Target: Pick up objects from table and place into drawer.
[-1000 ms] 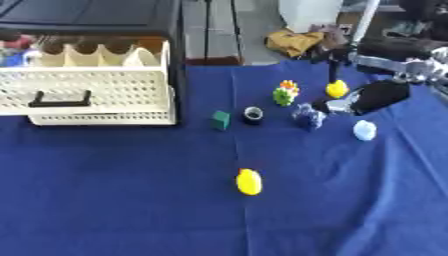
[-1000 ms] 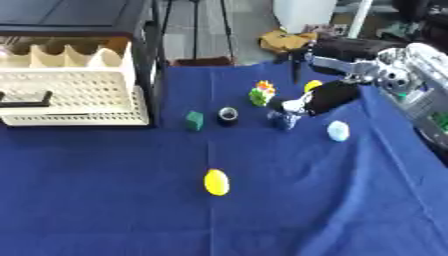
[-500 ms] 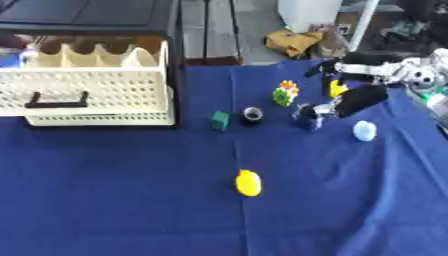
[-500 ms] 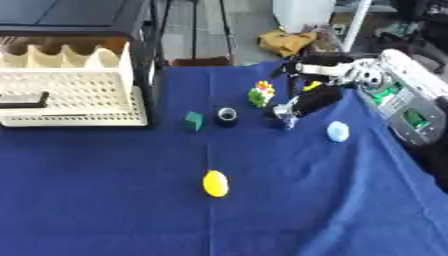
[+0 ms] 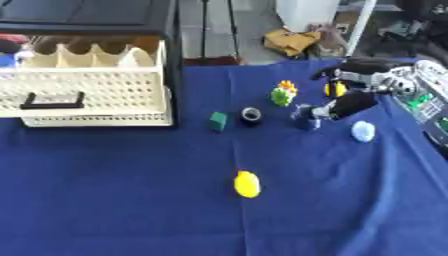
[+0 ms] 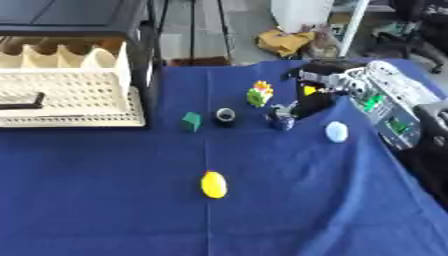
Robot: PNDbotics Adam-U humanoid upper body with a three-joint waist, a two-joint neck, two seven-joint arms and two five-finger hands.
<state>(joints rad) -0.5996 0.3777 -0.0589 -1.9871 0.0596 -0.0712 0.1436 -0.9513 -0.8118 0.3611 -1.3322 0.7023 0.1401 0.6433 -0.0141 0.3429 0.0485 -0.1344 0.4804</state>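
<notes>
Since the earlier frames the right hand [image 5: 350, 102] has been brought leftward across the blue cloth [image 5: 131, 200] and is now set just beside the small dark blue thing [image 5: 305, 114] – whether the two touch cannot be told. Its black fingers are pointed down and to the left toward that thing; how far they are spread, and whether anything is held, cannot be told. The other objects lie where they did before.

A yellow egg-shaped thing [image 5: 248, 184] is seen alone near the middle of the cloth, well apart from the rest. Farther back a loose row is formed: a green cube [image 5: 217, 120], a black ring [image 5: 251, 115] just beside it, then the dark blue thing. Behind these a green and orange toy [image 5: 282, 93] stands, and a yellow thing [image 5: 334, 89] is partly hidden behind the right hand's black fingers. A pale blue lump [image 5: 362, 131] lies near the hand, on its right.

The cream drawer [image 5: 87, 95] – perforated, with a black handle [image 5: 52, 101] on its front – is pulled out of a black cabinet [image 5: 87, 12] at the left. Its compartments are divided by scalloped walls. No writing or label can be read anywhere.
</notes>
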